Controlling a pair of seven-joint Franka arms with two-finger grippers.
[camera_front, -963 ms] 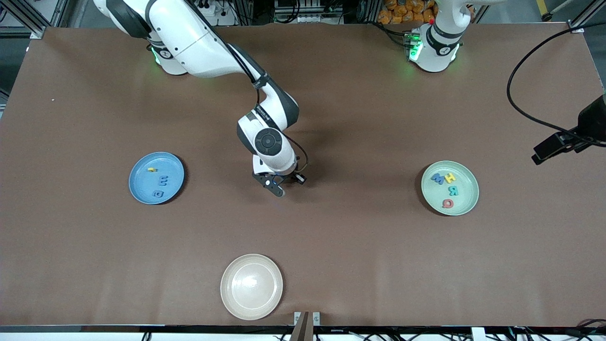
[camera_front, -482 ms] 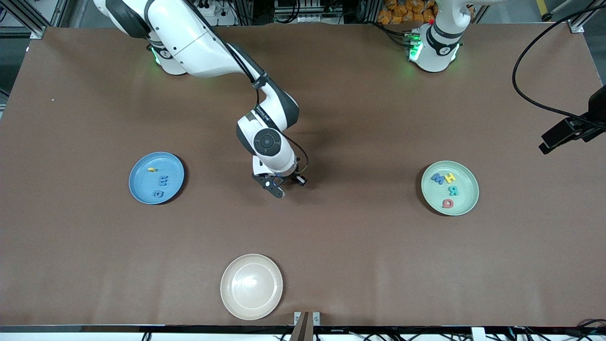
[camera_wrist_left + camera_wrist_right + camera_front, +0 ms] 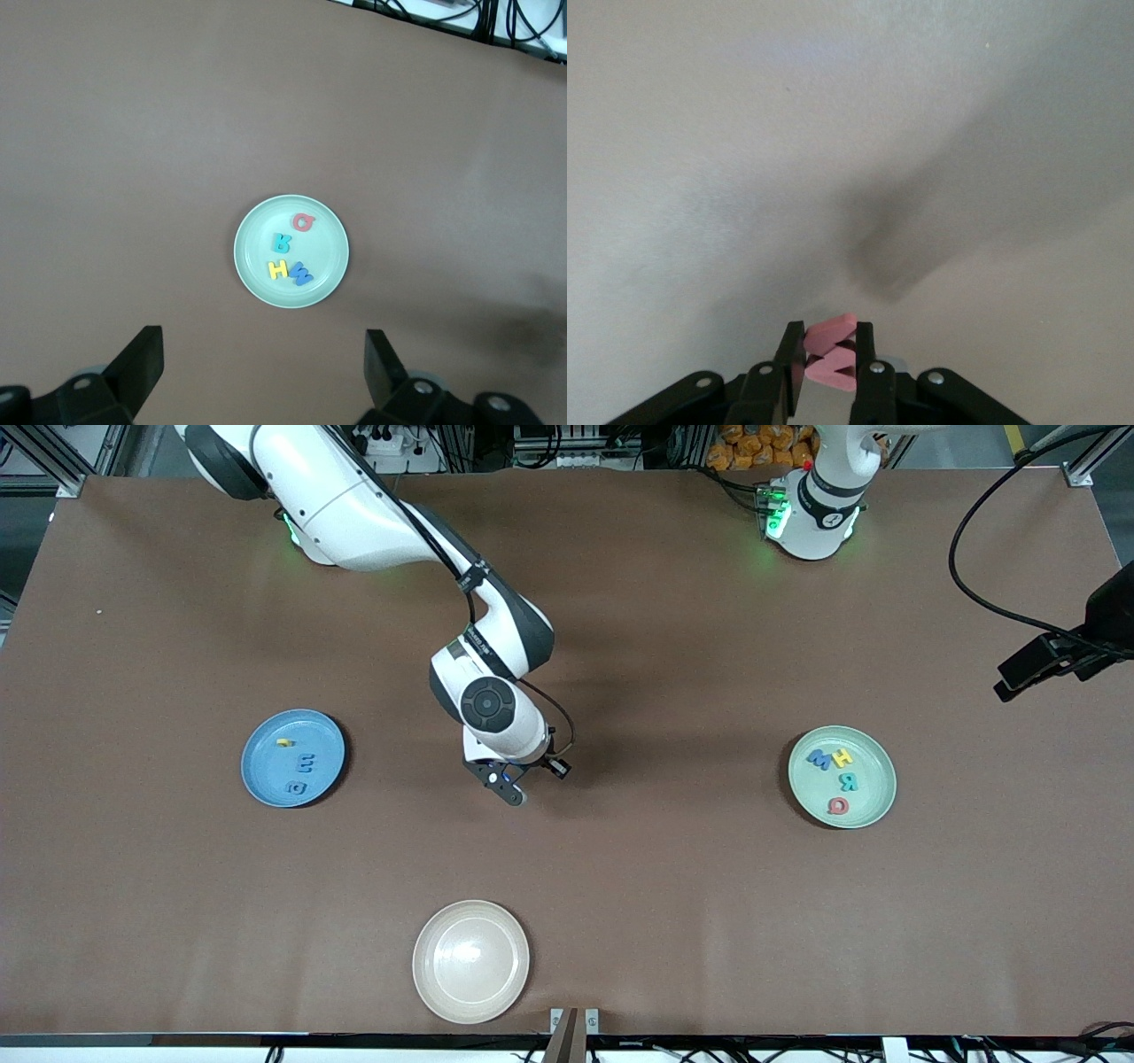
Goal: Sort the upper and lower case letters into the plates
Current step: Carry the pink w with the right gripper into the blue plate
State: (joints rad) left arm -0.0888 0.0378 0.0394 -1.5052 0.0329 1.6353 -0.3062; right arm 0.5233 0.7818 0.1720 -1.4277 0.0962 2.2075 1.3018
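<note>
My right gripper [image 3: 512,790] hangs over the middle of the table, shut on a pink-red letter [image 3: 831,354] held edge-on between its fingers. The sky blue plate [image 3: 266,779] toward the right arm's end holds a small yellow letter [image 3: 283,741] and two blue letters [image 3: 305,763]. The mint green plate [image 3: 873,802] toward the left arm's end holds a blue M [image 3: 818,759], yellow H [image 3: 842,757], teal R [image 3: 849,782] and red Q [image 3: 837,806]. My left gripper [image 3: 263,372] is open and empty, high over the table beside that plate [image 3: 252,266], and shows at the front view's edge [image 3: 1032,666].
A cream-beige plate [image 3: 434,988] stands empty near the table's front edge. A black cable [image 3: 961,602] loops over the table at the left arm's end.
My right gripper has shifted a little toward the blue plate's end with the letter still in it. The left gripper has drifted slightly at the table's edge.
</note>
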